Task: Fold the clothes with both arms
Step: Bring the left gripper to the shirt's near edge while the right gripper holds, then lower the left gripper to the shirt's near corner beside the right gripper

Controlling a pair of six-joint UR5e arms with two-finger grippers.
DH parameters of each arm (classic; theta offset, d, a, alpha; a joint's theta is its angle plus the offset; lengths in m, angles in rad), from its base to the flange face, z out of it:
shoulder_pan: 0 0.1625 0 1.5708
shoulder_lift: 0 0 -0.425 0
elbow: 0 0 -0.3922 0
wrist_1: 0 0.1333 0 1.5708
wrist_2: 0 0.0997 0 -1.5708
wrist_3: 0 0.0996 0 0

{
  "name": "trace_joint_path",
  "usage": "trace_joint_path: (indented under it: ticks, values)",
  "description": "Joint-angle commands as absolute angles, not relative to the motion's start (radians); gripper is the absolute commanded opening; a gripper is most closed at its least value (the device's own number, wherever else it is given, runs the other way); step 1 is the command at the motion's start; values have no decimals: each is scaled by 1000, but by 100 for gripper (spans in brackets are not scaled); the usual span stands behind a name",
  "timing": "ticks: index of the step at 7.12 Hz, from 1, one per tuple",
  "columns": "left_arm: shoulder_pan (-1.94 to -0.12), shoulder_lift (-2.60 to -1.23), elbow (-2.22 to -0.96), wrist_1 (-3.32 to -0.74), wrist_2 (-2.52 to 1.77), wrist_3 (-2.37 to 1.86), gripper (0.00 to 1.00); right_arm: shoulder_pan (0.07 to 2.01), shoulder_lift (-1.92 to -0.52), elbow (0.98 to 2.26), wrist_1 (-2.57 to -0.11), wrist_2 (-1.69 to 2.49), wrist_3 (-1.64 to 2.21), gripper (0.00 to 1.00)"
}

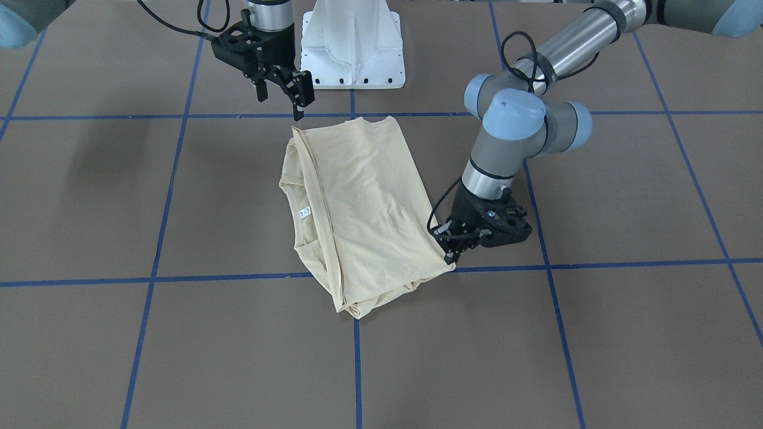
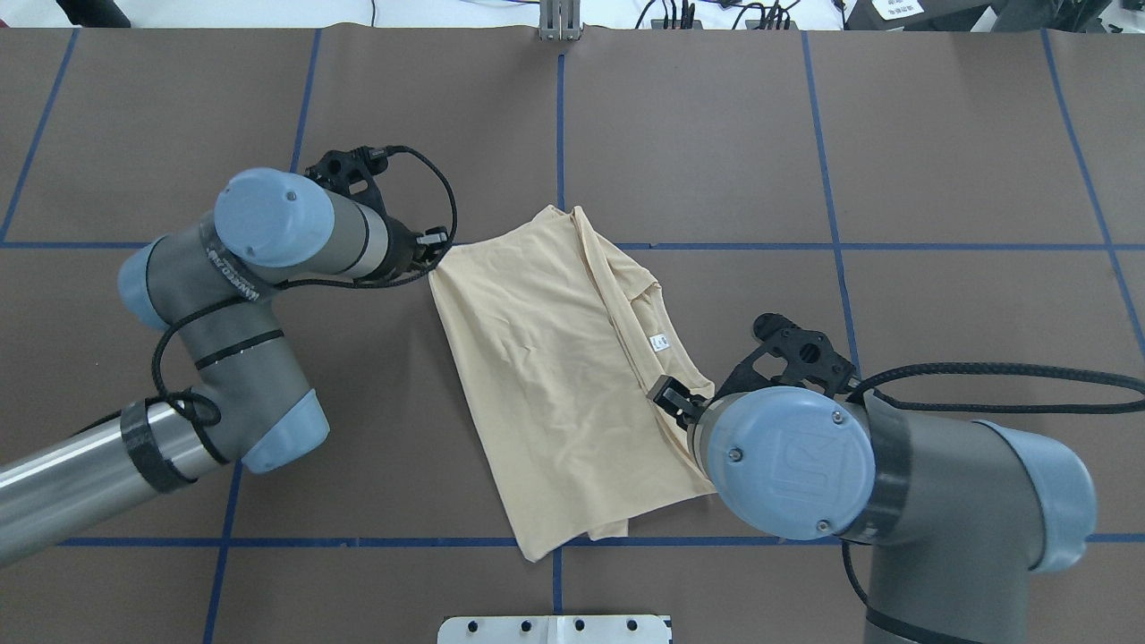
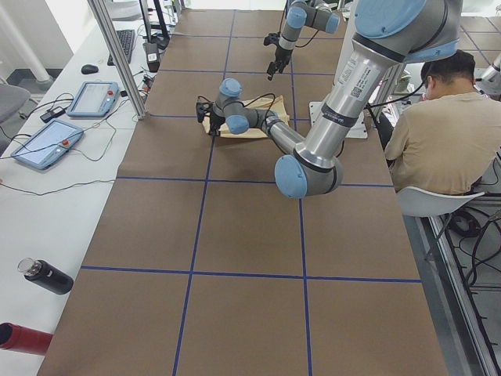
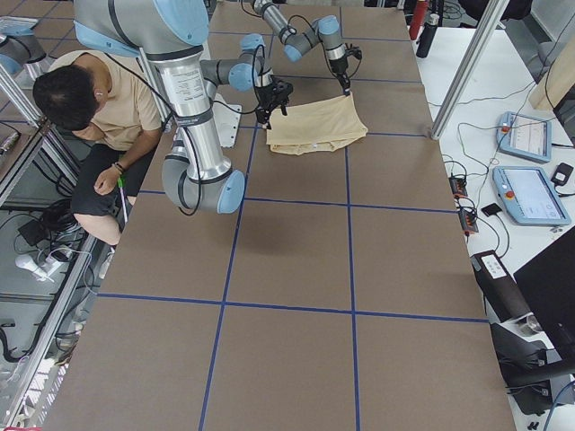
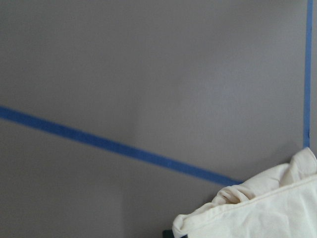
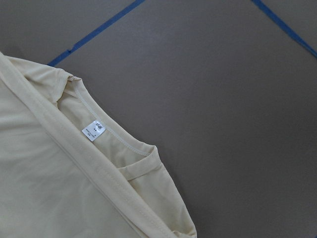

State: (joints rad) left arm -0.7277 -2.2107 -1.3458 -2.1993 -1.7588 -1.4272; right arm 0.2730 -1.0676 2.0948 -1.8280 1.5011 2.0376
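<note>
Brown-grey matting covers the desk [image 1: 179,357], crossed by blue tape lines [image 1: 357,369] that form a grid. Seen from the operators' side, the closest stretch of matting is bare. Next comes the narrow, bunched end of the pale cream-yellow T-shirt [image 1: 369,202], which lies flat near the middle of the desk, folded lengthwise with 1 plain flap on top. At that end's corner the left gripper [image 1: 451,255] hangs low above the matting, its jaws pinched together on the fabric edge; its wrist camera shows a puckered bit of cloth rising at the frame's lower right. The left arm [image 1: 506,143] bends down steeply to it. Further on, along the shirt's side toward the robot's right, the neckline lies exposed with its small white neck label [image 1: 305,212]. Beyond the shirt's far edge the right gripper [image 1: 279,109] hangs above the desk, just off the shirt's corner, touching nothing, its 2 jaws spread apart. Behind it stands the white pedestal base [image 1: 351,53]. Past the desk edge, a person [image 3: 438,141] in a tan shirt sits on a chair.
</note>
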Motion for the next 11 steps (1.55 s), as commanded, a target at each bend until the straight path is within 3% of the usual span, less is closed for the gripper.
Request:
trace_joint_path:
  ticks: [1,2,3,10,11]
  values:
    - [-773,-2275,-1227,-2290,-1759,-1372,49,244,-1068,1970,-1611,1497,2112,100]
    - [-775,-2275,-1227,-2293,-1761,-1368,58,226,-1069,1947,-1556,1496,2146,100]
    - [-790,-2275,-1242,-2286,-1769,-1362,59,216,-1069,1900,-1507,1494,2211,100]
    - [-802,-2266,-1262,-2278,-1763,-1362,59,218,-1066,1783,-1405,1448,2371,97]
    - [-802,-2266,-1262,-2278,-1763,-1362,59,219,-1062,1782,-1407,1447,2373,56]
